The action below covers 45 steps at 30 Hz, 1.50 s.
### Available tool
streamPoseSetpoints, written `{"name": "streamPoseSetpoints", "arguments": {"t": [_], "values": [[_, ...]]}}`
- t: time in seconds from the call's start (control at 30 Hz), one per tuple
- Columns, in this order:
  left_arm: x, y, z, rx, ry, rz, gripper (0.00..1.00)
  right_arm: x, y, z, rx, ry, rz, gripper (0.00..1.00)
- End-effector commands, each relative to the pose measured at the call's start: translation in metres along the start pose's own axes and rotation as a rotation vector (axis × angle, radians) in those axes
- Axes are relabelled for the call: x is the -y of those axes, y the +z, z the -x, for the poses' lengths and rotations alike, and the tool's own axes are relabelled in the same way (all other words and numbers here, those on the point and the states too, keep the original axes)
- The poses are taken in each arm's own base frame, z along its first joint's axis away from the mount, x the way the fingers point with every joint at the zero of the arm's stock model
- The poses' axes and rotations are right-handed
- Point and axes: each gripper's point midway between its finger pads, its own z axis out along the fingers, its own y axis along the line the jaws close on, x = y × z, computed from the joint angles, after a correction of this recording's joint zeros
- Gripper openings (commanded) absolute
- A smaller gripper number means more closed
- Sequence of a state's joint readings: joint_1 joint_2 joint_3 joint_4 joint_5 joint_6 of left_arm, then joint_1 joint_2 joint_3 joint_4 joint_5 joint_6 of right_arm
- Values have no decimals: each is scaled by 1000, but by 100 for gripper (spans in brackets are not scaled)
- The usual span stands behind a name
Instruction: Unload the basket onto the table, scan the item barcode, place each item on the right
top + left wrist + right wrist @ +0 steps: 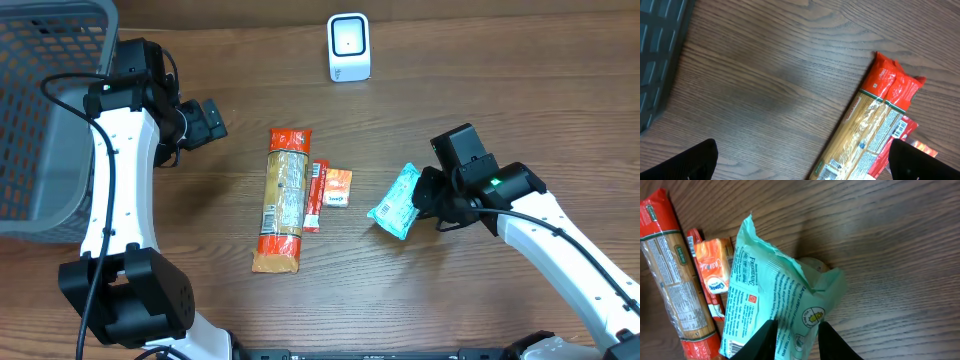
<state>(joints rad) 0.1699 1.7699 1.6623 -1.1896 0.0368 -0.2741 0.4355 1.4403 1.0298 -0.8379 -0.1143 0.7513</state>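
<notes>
Packet [775, 295] mint green, crinkled, black print, barcode by one corner; held above table near orange sachet [712, 272]; right gripper [797, 340] pinches its edge, left gripper [802, 167] wide open

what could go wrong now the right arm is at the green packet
The right fingers straddle only the crumpled end of the green packet, so it may slip or swing in the air. The soft wrapper could also crumple further and scan badly at the white scanner.
</notes>
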Motion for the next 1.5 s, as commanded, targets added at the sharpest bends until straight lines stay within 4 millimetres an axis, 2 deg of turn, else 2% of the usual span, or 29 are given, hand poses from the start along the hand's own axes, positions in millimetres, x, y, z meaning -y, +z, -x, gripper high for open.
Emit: {"name": "streamPoseSetpoints", "arguments": {"t": [0.0, 0.23, 0.27, 0.3, 0.33, 0.47, 0.63, 0.8, 0.9, 1.17, 1.47], "values": [[3, -3, 4, 13, 23, -2, 100, 3, 1, 2, 16, 6, -17, 29], [3, -3, 4, 13, 23, -2, 100, 8, 12, -5, -2, 7, -6, 27], [3, -3, 4, 13, 23, -2, 100, 8, 12, -6, -4, 7, -5, 22], [3, -3, 4, 13, 23, -2, 100, 8, 12, -6, -4, 7, -4, 11], [3, -3, 4, 13, 23, -2, 100, 7, 12, -6, -4, 6, -2, 4], [3, -3, 4, 13, 23, -2, 100, 2, 9, -6, -9, 4, 20, 4], [3, -3, 4, 13, 23, -2, 100, -18, -8, 2, 12, -49, 90, 4], [3, -3, 4, 13, 23, -2, 100, -57, -32, -6, -17, -211, 286, 4], [3, -3, 4, 13, 23, -2, 100, -66, -33, -13, -19, -270, 314, 4], [3, -3, 4, 13, 23, -2, 100, -78, -17, -38, 1, -420, 245, 4], [3, -3, 4, 13, 23, -2, 100, -86, 25, -78, -67, -540, 152, 4]]}}
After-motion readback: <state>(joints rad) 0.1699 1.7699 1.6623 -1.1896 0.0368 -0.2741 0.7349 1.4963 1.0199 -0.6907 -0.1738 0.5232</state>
